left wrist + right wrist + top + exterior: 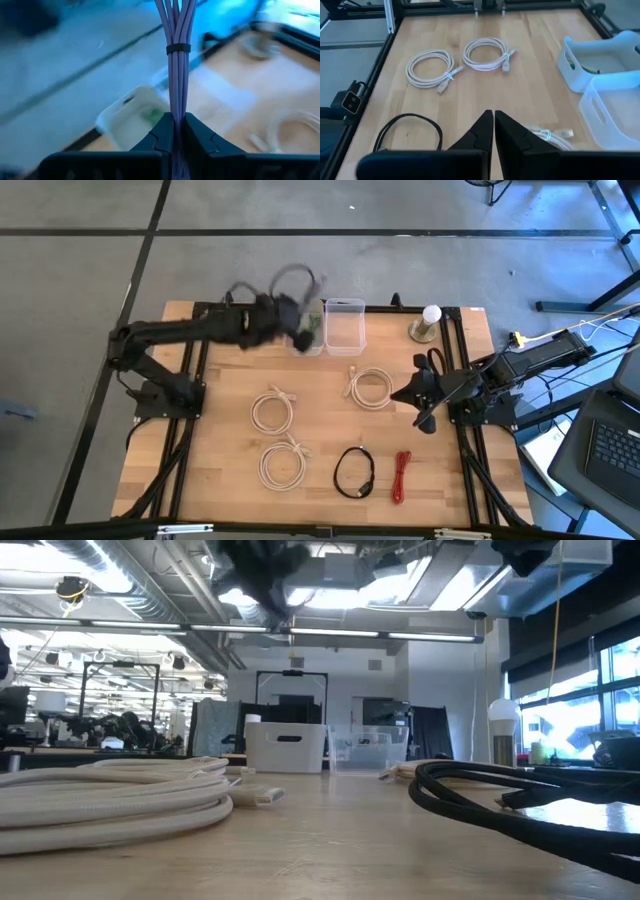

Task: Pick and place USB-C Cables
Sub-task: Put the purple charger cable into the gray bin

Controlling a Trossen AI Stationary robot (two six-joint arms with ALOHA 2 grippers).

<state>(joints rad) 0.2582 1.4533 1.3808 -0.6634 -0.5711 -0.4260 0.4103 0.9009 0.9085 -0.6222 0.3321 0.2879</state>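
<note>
My left gripper (300,332) hovers at the white bin (312,332) on the table's far side, shut on a purple cable bundle (176,75) bound by a black tie. A green bundle (150,114) lies in that bin. Three cream-white coils (272,412) (283,464) (370,387), a black coil (354,472) and a red bundle (402,476) lie flat on the table. My right gripper (420,396) is shut and empty, right of the cream coil on the table's right side. I see no beige bundle. My left gripper pinches the purple bundle between its two fingers (162,131), on the strands (176,107) some way from the black tie (178,48). The fingers lie along the bundle, which runs straight out past the fingertips. It is lifted clear of the table.
A clear bin (344,326) stands right of the white bin. A white ball-topped round object (430,320) sits at the far right corner. Black frame rails (190,420) run along both table sides. Bare wood lies at the table's middle, between the coils.
</note>
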